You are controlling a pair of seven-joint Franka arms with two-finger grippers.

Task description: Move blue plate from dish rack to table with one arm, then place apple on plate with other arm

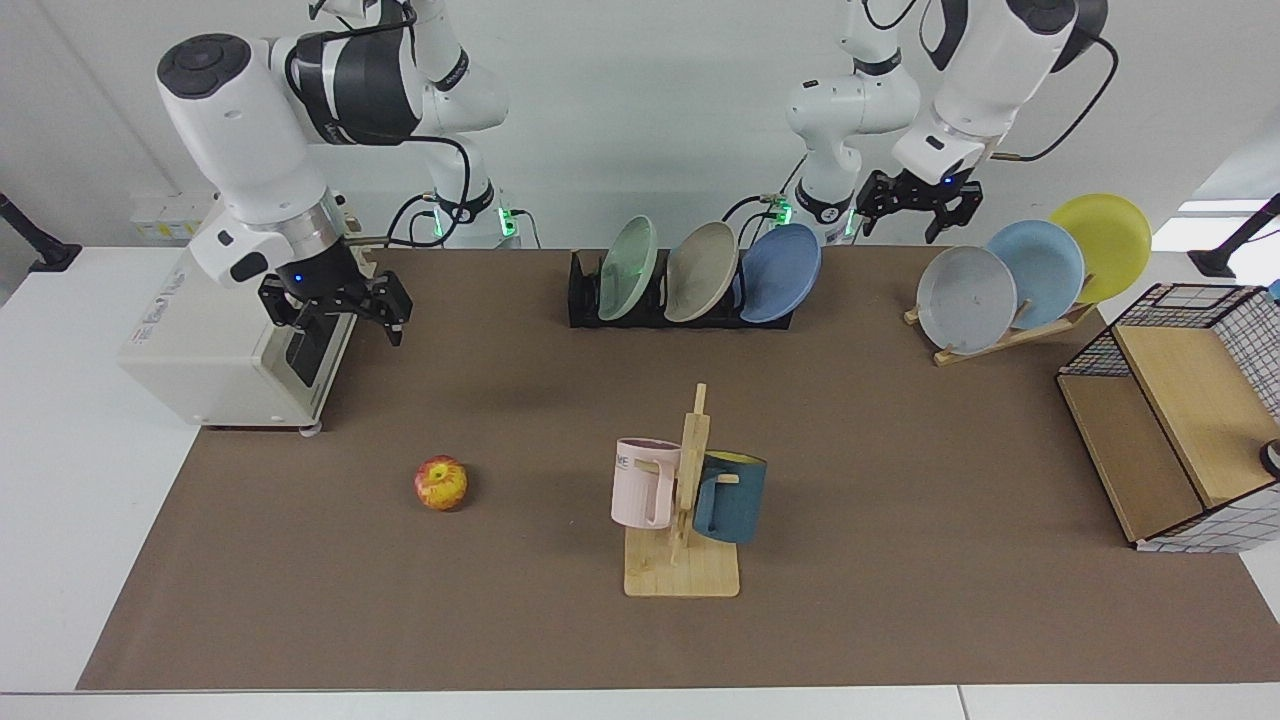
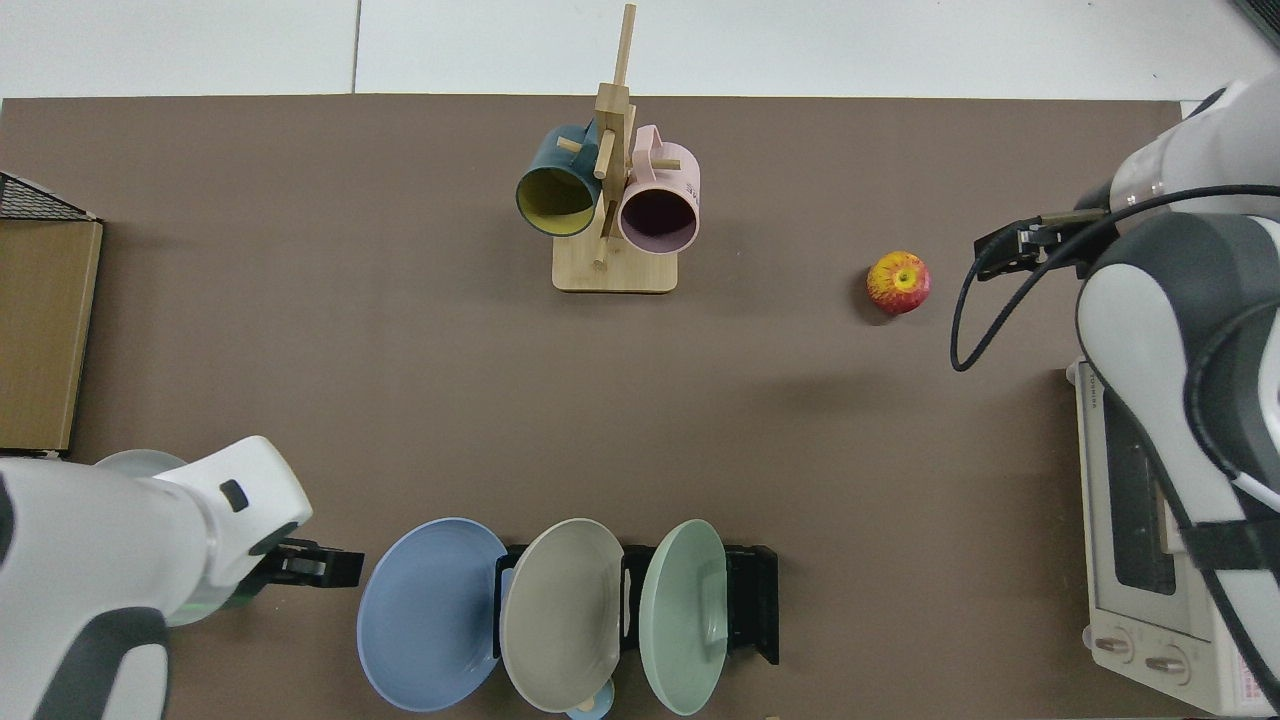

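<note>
**Both pincers aloft, plate in the rack, apple on the mat**

My left pincer [image 1: 918,212] hung in the air with its fingers spread and nothing between them. Just beside it, toward the middle of the tabletop [image 1: 60,420], leaned the blue plate [image 1: 780,272], upright in the end slot of the dish rack [image 1: 585,295] and apart from the fingers. From above, this pincer [image 2: 322,567] sat close to the plate's [image 2: 425,615] rim without touching it. Past the blue plate in the same rack stood a beige plate [image 1: 702,271] and then a pale green plate [image 1: 628,268]. On the pincer's other side, a slanted wooden stand [image 1: 1010,335] carried a grey plate [image 1: 965,299], a sky-blue plate [image 1: 1035,273] and a yellow plate [image 1: 1103,246].

My right pincer [image 1: 342,320] hovered with its fingers apart and empty, just in front of a white toaster oven [image 1: 215,345]. The apple [image 1: 441,483] lay on the brown mat [image 1: 900,620] below this pincer and further toward the camera, well apart from it. In the top view the same pincer [image 2: 1020,247] was near the apple [image 2: 898,283], with a gap of bare mat between them.

Further along from the apple stood a wooden mug tree [image 1: 685,520] bearing a pink mug [image 1: 643,483] and a dark teal mug [image 1: 730,498]. At the far end of the tabletop, beyond the left pincer, was a wire-and-wood shelf unit [image 1: 1170,440].
</note>
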